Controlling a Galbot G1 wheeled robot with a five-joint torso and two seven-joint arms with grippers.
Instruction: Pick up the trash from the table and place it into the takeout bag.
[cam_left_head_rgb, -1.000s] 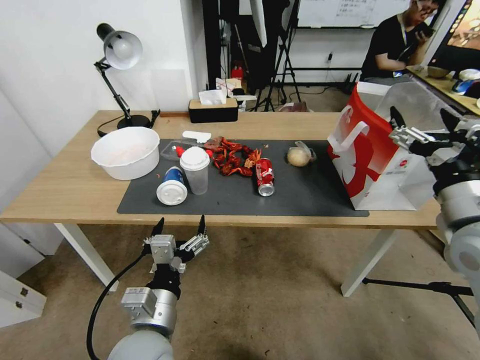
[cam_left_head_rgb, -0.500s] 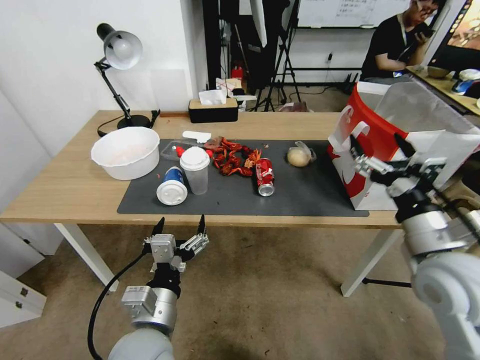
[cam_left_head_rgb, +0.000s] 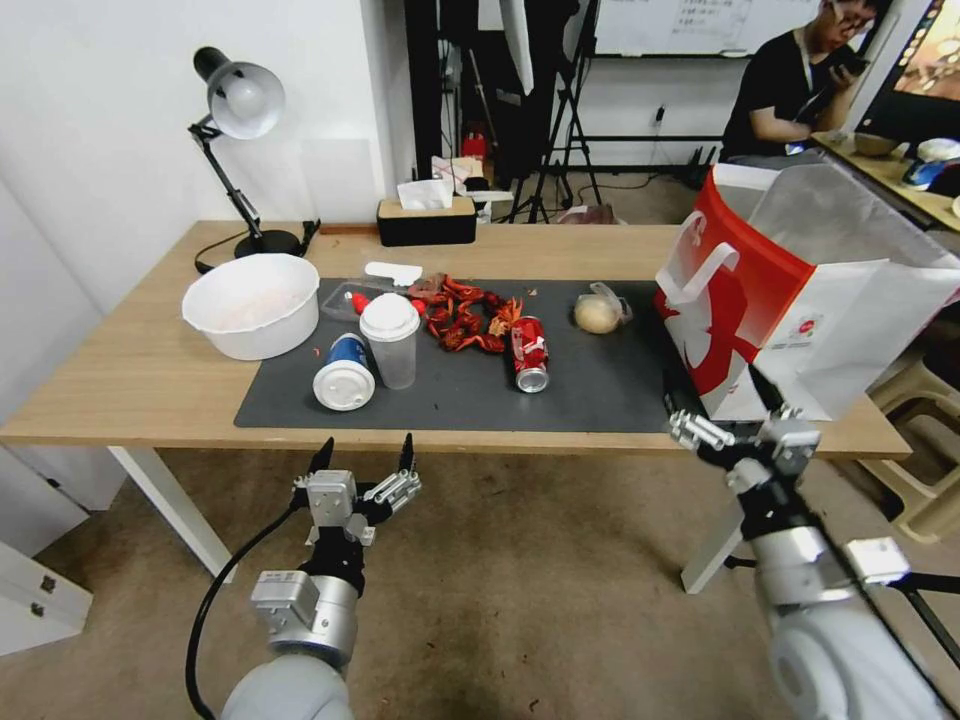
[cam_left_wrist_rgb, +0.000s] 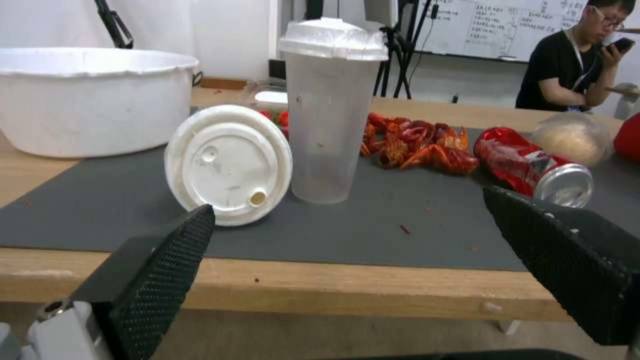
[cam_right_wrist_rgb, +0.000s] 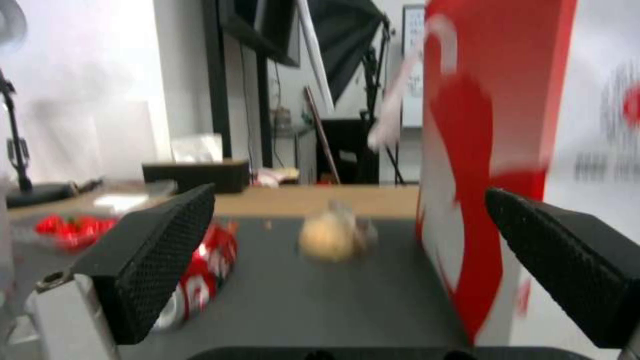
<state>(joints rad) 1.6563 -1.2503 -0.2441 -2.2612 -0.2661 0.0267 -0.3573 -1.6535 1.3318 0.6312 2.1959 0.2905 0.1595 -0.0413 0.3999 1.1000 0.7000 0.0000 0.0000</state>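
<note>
On the dark mat (cam_left_head_rgb: 600, 392) of the table (cam_left_head_rgb: 140, 385) lie a red drink can (cam_left_head_rgb: 529, 354) on its side and a small beige wrapped ball (cam_left_head_rgb: 597, 313). A clear cup (cam_left_head_rgb: 391, 340) stands upright beside a blue cup (cam_left_head_rgb: 345, 372) tipped over, its white lid facing me. The takeout bag (cam_left_head_rgb: 800, 300) stands open at the table's right end. My left gripper (cam_left_head_rgb: 364, 450) hangs open below the front edge, facing the cups (cam_left_wrist_rgb: 330, 110). My right gripper (cam_left_head_rgb: 714, 395) is open at the front edge by the bag's near corner, facing the ball (cam_right_wrist_rgb: 327, 240) and can (cam_right_wrist_rgb: 200, 275).
A large white bowl (cam_left_head_rgb: 251, 304) sits at the left, red crayfish shells (cam_left_head_rgb: 465, 315) behind the can. A desk lamp (cam_left_head_rgb: 240, 110) and a black tissue box (cam_left_head_rgb: 426, 220) stand along the back edge. A stool (cam_left_head_rgb: 925, 470) is right of the table.
My right arm has come down from beside the bag's top and swung left to the table's front edge. The left arm and the trash have stayed put.
</note>
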